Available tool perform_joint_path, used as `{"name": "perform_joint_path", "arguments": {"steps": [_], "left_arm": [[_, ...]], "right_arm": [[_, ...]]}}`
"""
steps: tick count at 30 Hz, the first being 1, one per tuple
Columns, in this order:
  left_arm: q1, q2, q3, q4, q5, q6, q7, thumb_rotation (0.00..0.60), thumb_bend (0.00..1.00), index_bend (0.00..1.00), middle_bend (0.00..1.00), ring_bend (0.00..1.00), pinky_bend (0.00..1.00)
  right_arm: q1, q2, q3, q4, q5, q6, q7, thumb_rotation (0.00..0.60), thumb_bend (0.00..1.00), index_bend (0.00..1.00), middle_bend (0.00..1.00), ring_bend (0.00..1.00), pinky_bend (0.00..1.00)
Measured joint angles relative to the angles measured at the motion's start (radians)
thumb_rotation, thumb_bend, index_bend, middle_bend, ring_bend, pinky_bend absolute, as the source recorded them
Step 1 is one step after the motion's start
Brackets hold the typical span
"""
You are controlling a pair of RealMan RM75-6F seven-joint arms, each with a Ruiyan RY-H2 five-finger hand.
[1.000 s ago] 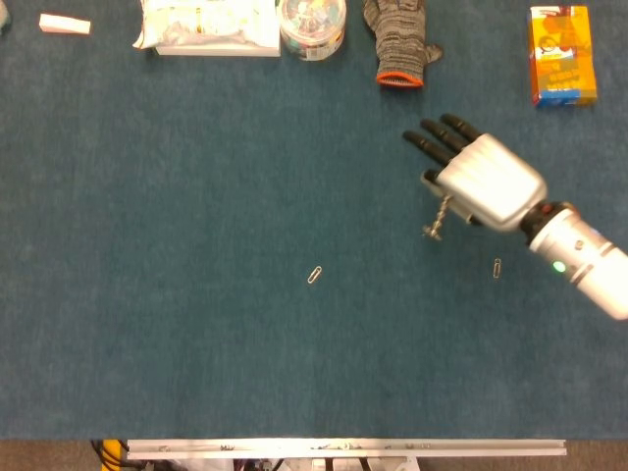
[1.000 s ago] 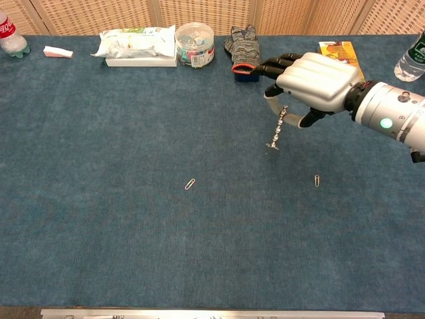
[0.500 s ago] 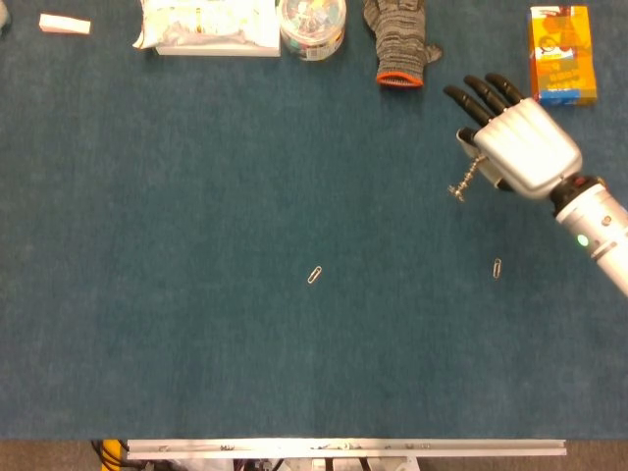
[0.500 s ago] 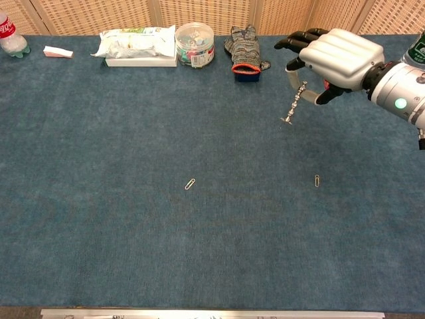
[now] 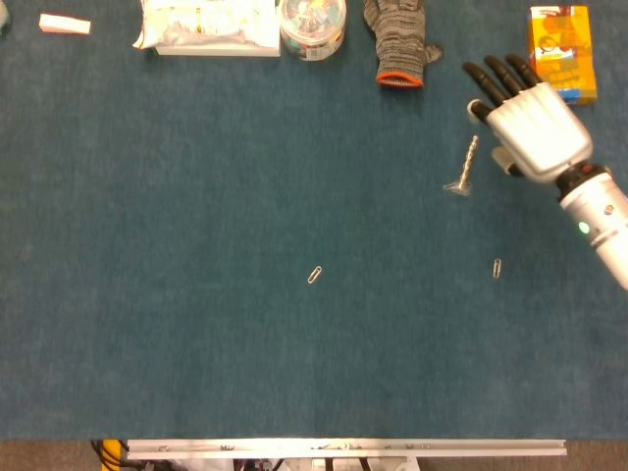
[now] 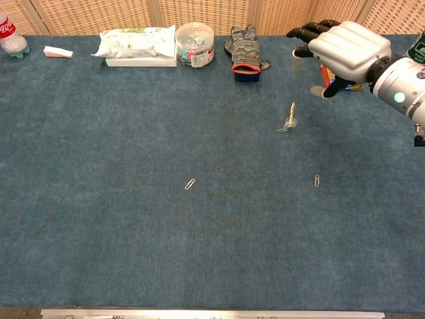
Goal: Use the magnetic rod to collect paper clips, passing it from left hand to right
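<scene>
Near edge: a metal rail (image 5: pixel 343 447) borders the blue carpeted table (image 5: pixel 196 343). Two paper clips lie loose on the carpet, one near the centre (image 5: pixel 315 275) and one further right (image 5: pixel 497 268), well apart from each other.

Middle ground: the magnetic rod (image 5: pixel 464 167) lies on the carpet, tilted, with a small cluster of clips at its lower end. In the chest view the rod (image 6: pixel 290 117) is apart from the hand above it; no finger touches it.

The right hand (image 5: pixel 530 123) holds nothing. Its dark fingers (image 5: pixel 491 78) are extended side by side and point toward the far edge of the table, the silver back of the hand facing up. In the chest view the right hand (image 6: pixel 345 48) hovers above the table with the thumb set apart beneath the palm. The forearm (image 5: pixel 601 226), bearing a green light, runs off the right edge of both views. The left hand is not seen in either view.

Far edge, left to right: a red-labelled bottle (image 6: pixel 11 34), a small pink packet (image 5: pixel 65 24), a white pouch (image 5: pixel 208 26) on a flat tray, a clear round tub (image 5: pixel 312 24) of coloured items, a grey knit glove (image 5: pixel 397 44) with an orange cuff, and an orange box (image 5: pixel 561 54) beside the fingers, partly hidden by the hand. A second bottle (image 6: pixel 417 50) shows at the right margin of the chest view. Woven cane panels (image 6: pixel 199 13) stand behind the table.
</scene>
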Motion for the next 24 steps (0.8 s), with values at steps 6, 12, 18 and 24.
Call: {"name": "perform_joint_path", "arguments": {"steps": [6, 12, 18, 24], "left_arm": [[-0.005, -0.005, 0.008, -0.004, 0.01, -0.01, 0.023, 0.6, 0.09, 0.6, 0.14, 0.01, 0.17], [-0.017, -0.014, 0.016, -0.01, 0.022, -0.028, 0.061, 0.6, 0.09, 0.6, 0.14, 0.01, 0.17], [-0.029, -0.03, 0.027, -0.017, 0.047, -0.042, 0.106, 0.6, 0.09, 0.6, 0.14, 0.01, 0.17], [-0.046, -0.049, 0.041, -0.023, 0.066, -0.07, 0.148, 0.6, 0.09, 0.6, 0.14, 0.01, 0.17]], "right_arm": [[-0.047, 0.039, -0.009, -0.066, -0.005, 0.073, -0.013, 0.6, 0.19, 0.24, 0.06, 0.0, 0.1], [-0.126, 0.082, -0.029, -0.149, -0.061, 0.211, -0.018, 0.6, 0.2, 0.24, 0.06, 0.0, 0.1], [-0.235, 0.148, -0.057, -0.245, -0.123, 0.365, -0.019, 0.6, 0.19, 0.24, 0.06, 0.0, 0.1], [-0.35, 0.194, -0.082, -0.291, -0.18, 0.511, -0.003, 0.6, 0.19, 0.24, 0.06, 0.0, 0.1]]}}
